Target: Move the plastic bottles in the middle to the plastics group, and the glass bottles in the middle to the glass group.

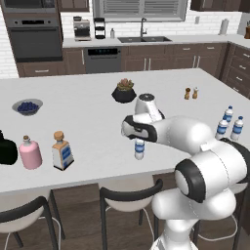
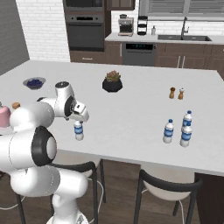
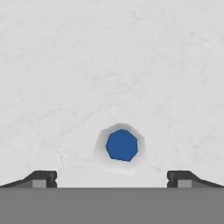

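Plastic bottle (image 3: 122, 145) upright on white marble island (image 1: 88, 146), tool (image 3: 112, 178) spread apart directly above its cap, dark-cabinet kitchen behind.

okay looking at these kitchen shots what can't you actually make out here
- The gripper: the robot's own arm covers it in the left base view; the hand view shows its tips wide apart.
- Water bottle under the hand: top hidden by the arm in the left base view.
- Black bottle: cut off by the left edge.
- Corked bottle: mostly behind the arm in the right base view.
- Bottle labels: too small to read.
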